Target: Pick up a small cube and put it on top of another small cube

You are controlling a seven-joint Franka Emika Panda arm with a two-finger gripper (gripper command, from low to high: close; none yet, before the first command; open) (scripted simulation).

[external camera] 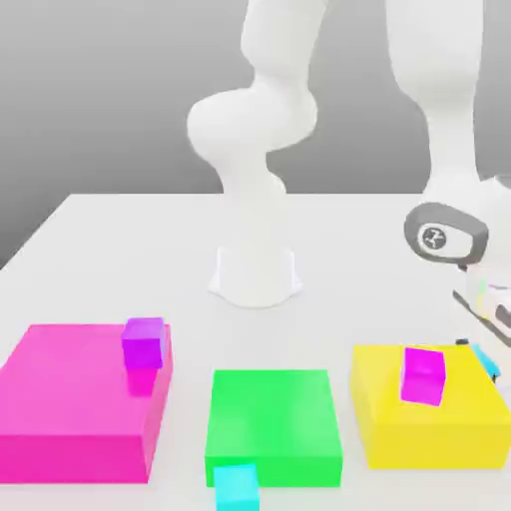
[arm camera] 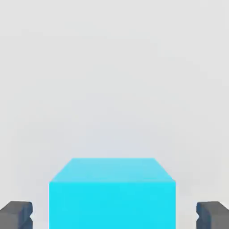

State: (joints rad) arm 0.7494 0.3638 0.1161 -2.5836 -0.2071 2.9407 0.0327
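Judging by the hand view, the gripper (arm camera: 114,214) straddles the cyan cube (arm camera: 112,194) with fingers spread wide and apparently clear of its sides, so grasp, lift and placing on the violet-purple cube (external camera: 143,342), atop the pink block (external camera: 70,399), all remain.

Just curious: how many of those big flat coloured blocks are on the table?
3: a pink block at the exterior view's left, a green block in the middle, a yellow block at the right. None seems hidden.
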